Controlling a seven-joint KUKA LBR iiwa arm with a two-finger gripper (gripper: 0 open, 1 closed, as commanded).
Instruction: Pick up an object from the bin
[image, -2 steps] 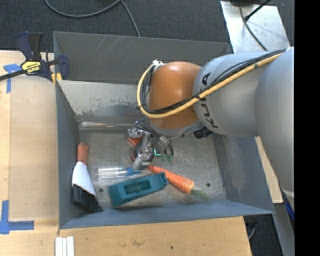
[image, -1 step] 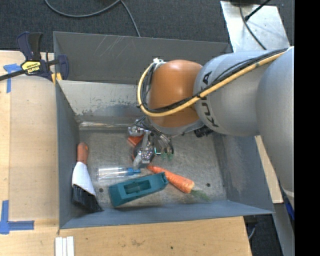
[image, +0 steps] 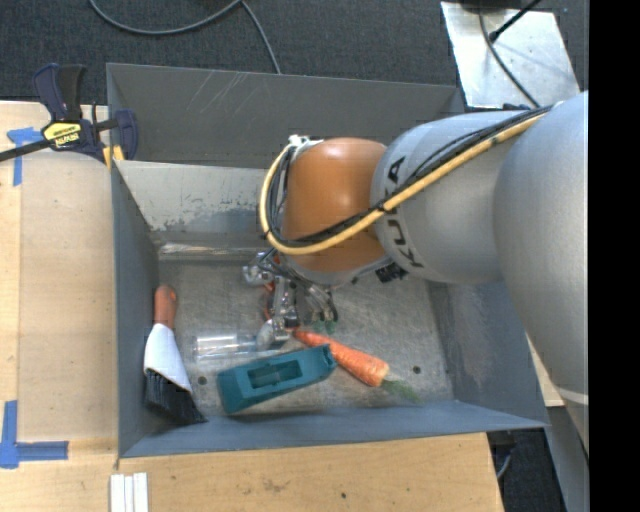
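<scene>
My gripper (image: 283, 316) hangs low in the middle of the bin, under the arm's orange cover. Its tip is just above the left end of an orange toy carrot (image: 347, 359) with a green top, which lies slanting toward the front right. Right below the gripper, a teal flat block with a rectangular recess (image: 274, 381) lies along the front wall. A clear plastic piece (image: 224, 347) rests on the floor just left of the gripper's tip. I see nothing held in the gripper.
A brush with black bristles, a white body and a brown handle (image: 164, 358) lies against the left wall. The arm and its cover hide the back right of the bin. Bare floor shows at the right, beyond the carrot.
</scene>
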